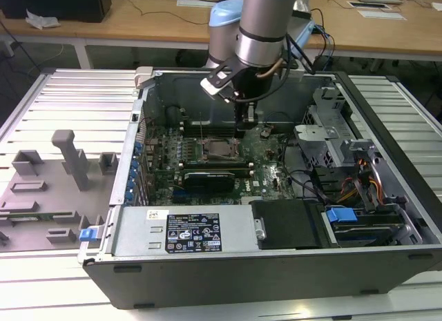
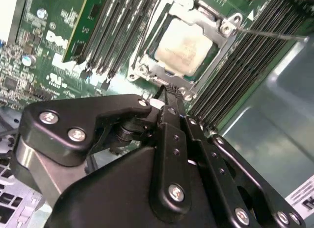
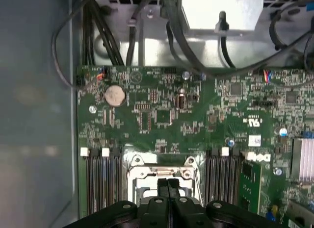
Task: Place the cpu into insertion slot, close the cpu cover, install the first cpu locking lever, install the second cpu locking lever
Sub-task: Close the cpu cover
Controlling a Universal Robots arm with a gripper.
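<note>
Inside the open computer case on the slatted desk, one arm reaches down to one green motherboard. Two banks of long black memory slots flank a single insertion slot, one bank on either side. On the exterior view's clock face, that slot lies between seven and eight o'clock from the pincer, close by and lower. In both wrist views the tips hang just over the socket's edge. The pincer's two fingers are pressed together with nothing between them. One cpu cover lies down over the slot, and the one cpu sits in its window (square, so it has no long axis to speak of). A single thin rod, probably a locking lever, juts from the cover's corner across the farther memory bank, its long axis crossing those slots.
</note>
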